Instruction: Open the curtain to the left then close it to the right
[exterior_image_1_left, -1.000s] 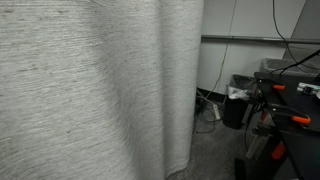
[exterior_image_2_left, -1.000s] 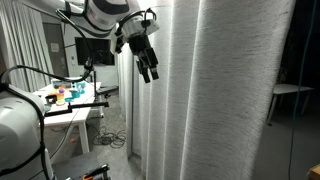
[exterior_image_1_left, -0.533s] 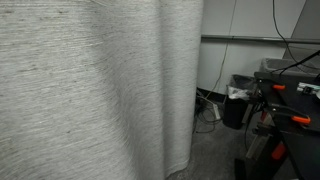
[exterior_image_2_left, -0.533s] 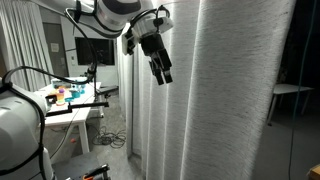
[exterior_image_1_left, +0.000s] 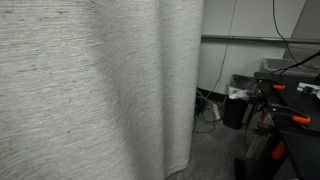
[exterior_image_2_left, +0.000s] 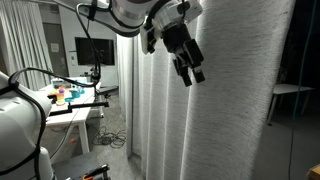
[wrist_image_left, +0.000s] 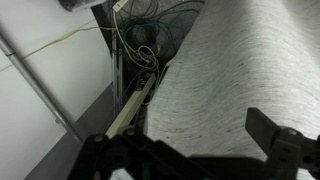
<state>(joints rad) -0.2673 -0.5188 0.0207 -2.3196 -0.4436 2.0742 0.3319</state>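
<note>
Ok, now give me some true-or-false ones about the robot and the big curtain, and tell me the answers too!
1. The curtain is light grey-beige with thin streaks. True.
2. The jaws are pinching a fold of the curtain. False: in the wrist view they stand open with nothing between them.
3. There is a dark screen in the room. True.
4. The jaws hang low, near the floor. False: in an exterior view they are up high, in front of the curtain.
5. Cables lie in a tangle beside the curtain. True.
</note>
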